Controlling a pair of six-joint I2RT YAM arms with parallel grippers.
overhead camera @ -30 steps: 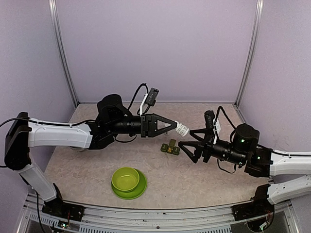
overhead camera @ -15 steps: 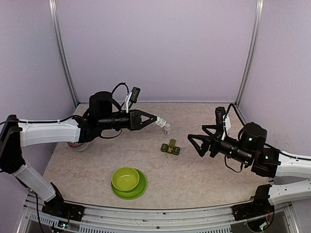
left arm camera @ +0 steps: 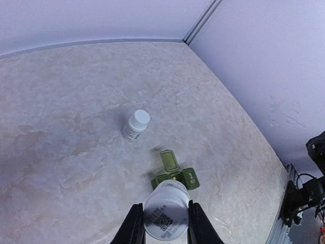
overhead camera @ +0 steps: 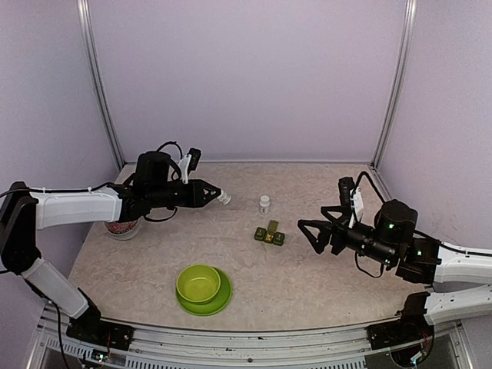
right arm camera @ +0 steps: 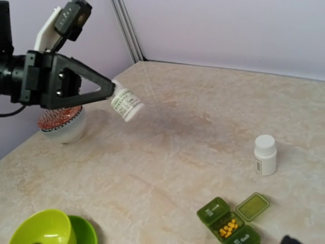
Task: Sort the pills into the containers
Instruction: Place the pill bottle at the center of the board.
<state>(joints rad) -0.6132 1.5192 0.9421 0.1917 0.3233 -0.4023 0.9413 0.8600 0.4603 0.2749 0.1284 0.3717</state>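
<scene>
Right wrist view gives you the pill box [right arm camera: 229, 223]: dark green, three square compartments in a row, the middle one open with yellow pills [right arm camera: 228, 227] inside. From above it lies mid-surface [overhead camera: 323, 192], an upright white bottle [overhead camera: 264, 204] at its 12 o'clock. Your left end effector [overhead camera: 217, 194] is clamped on a tilted white bottle [overhead camera: 223, 197] in the air. The right end effector [overhead camera: 307, 235], at the box's 3 o'clock, gapes wide and holds nothing.
</scene>
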